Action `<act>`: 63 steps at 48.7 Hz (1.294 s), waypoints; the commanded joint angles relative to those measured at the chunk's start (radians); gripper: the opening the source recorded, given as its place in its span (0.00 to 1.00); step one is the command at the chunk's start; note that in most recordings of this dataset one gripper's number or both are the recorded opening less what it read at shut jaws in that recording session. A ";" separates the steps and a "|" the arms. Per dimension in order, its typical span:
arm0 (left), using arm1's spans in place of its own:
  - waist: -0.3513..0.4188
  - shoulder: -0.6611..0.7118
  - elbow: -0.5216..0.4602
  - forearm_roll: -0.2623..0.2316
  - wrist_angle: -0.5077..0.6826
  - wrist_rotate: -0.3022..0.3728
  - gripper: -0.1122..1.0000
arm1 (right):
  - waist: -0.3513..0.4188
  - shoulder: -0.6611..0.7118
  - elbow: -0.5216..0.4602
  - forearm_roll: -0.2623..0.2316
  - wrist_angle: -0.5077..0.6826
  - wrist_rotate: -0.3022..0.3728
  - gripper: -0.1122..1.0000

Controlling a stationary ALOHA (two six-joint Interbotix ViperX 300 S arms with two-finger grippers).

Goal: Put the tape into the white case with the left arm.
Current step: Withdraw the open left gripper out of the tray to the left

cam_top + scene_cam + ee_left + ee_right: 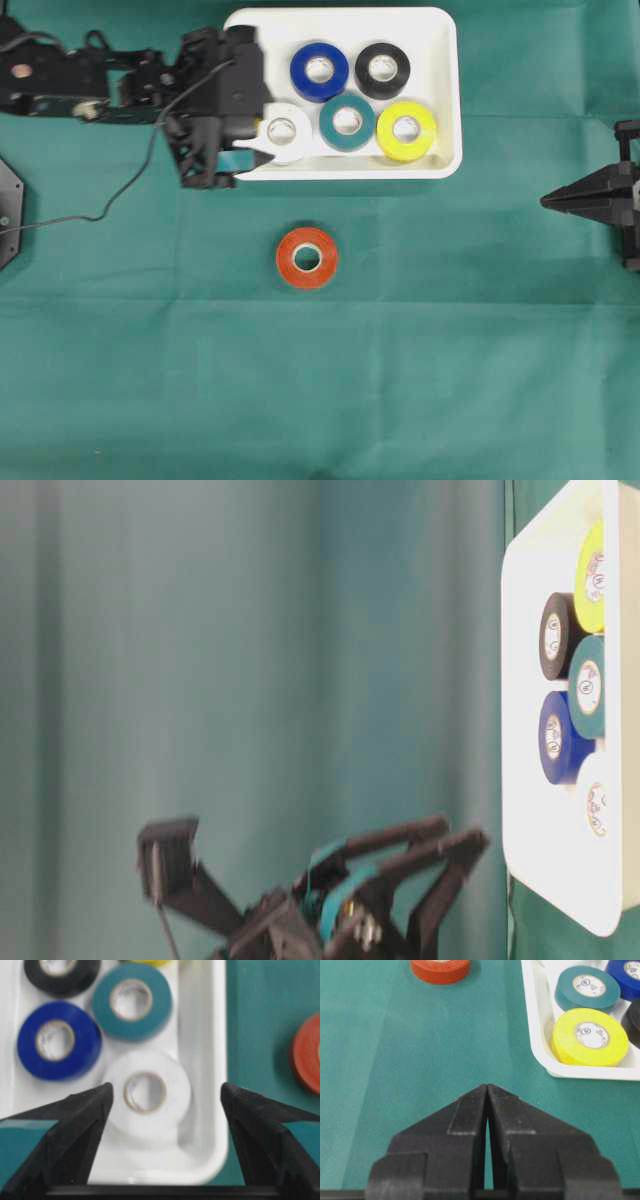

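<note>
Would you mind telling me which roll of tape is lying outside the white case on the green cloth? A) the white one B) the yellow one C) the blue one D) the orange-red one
D: the orange-red roll lies alone on the green cloth below the white case, while the yellow, blue and white rolls sit inside it.

You see a soft, matt green cloth (395,1060) on the table. The white case (445,90) looks like smooth, shiny plastic. The yellow tape roll (590,1037) looks smooth and slightly shiny.
</note>
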 commanded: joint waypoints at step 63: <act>-0.299 -0.270 0.253 -0.005 0.066 -0.005 0.88 | -0.012 0.006 -0.011 -0.002 -0.011 0.000 0.02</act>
